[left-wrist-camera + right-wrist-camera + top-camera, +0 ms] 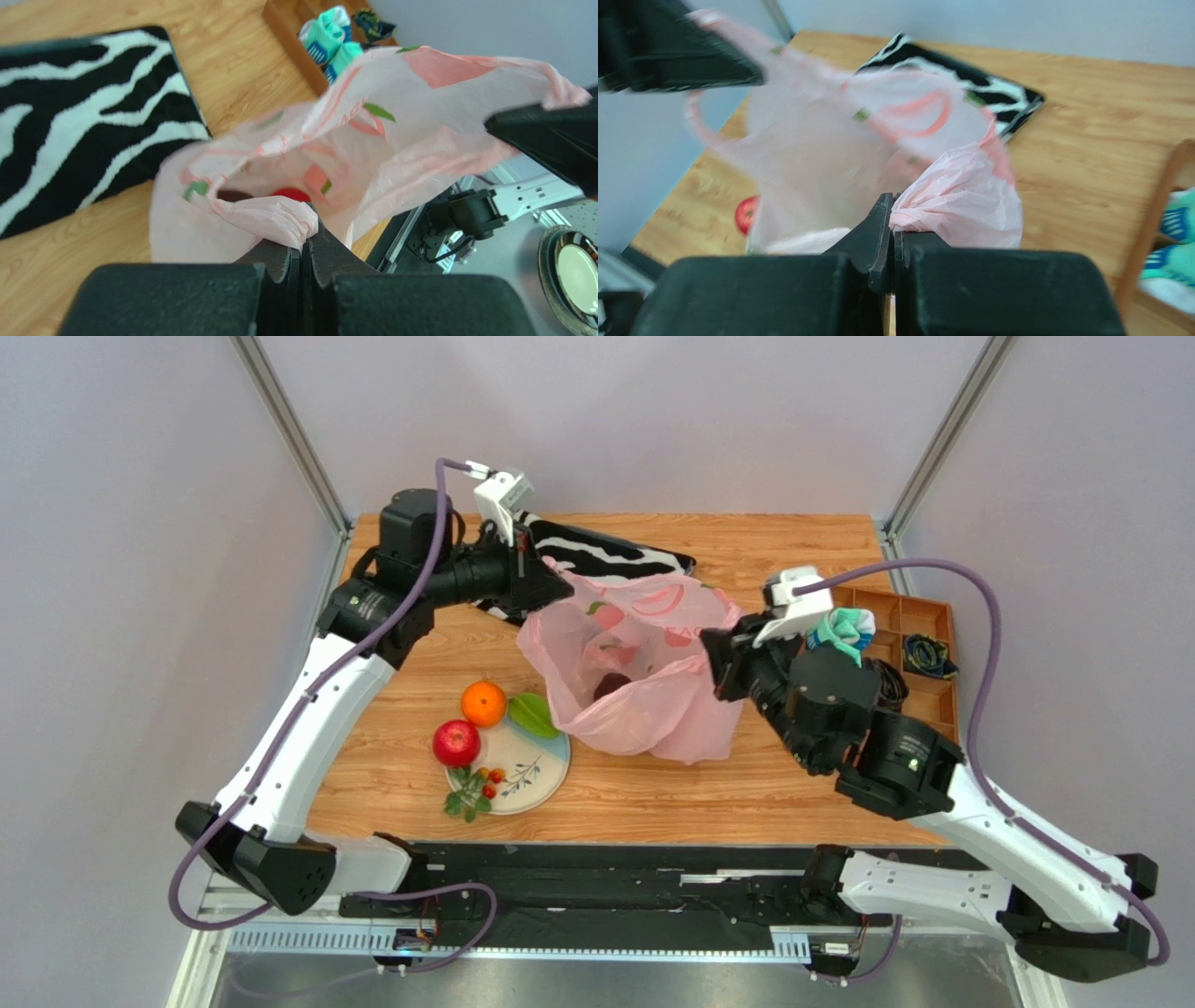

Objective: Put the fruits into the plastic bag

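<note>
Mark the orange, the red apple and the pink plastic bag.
orange (483,703), top view, centre of its rounded top.
red apple (455,744), top view, middle of its red skin.
plastic bag (671,717), top view, its near side wall.

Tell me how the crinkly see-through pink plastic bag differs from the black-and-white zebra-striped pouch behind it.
The translucent pink plastic bag is held open, its rim pinched by the left gripper and right gripper; the zebra-striped black-and-white pouch lies flat. The bag is crumpled and shows a dark fruit inside; the pouch looks smooth and opaque. Both are soft things on the wooden table.
</note>
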Motion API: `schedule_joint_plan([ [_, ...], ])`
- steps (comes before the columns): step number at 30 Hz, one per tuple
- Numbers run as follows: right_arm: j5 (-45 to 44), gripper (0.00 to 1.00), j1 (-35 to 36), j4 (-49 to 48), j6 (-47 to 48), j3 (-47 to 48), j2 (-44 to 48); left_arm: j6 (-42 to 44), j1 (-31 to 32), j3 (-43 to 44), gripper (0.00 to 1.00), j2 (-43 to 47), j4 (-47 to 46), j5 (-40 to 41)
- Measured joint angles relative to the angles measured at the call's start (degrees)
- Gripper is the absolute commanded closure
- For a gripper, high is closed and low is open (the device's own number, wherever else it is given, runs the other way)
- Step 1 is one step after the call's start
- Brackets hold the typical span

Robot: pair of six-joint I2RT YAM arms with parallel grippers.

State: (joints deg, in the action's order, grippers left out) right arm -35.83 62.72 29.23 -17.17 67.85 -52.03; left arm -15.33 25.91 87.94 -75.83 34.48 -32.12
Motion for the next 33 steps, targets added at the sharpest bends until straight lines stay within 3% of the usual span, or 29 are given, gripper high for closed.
schedule_joint_plan([
  [7, 0.1, 1.00, -9.3, -0.7, 3.8, -2.6, 0.3, 0.5, 0.0, 2.2, 1.00, 0.9, -0.4, -0.1],
  [14, 0.7, 1.00, -10.1, 1.7, 3.0, -10.1, -2.2, 2.7, 0.2, -1.8, 1.00, -3.3, 0.5, 0.8],
  [32, -7.4, 1.00, -13.8, 2.7, 6.7, -6.4, 1.4, 2.8, 0.2, 4.0, 1.00, -7.6, -1.3, -0.8],
  [33, -7.6, 0.95, -13.8, 2.7, 6.5, -6.9, 1.4, 2.9, 0.2, 4.0, 1.00, -8.4, -1.3, -0.8],
])
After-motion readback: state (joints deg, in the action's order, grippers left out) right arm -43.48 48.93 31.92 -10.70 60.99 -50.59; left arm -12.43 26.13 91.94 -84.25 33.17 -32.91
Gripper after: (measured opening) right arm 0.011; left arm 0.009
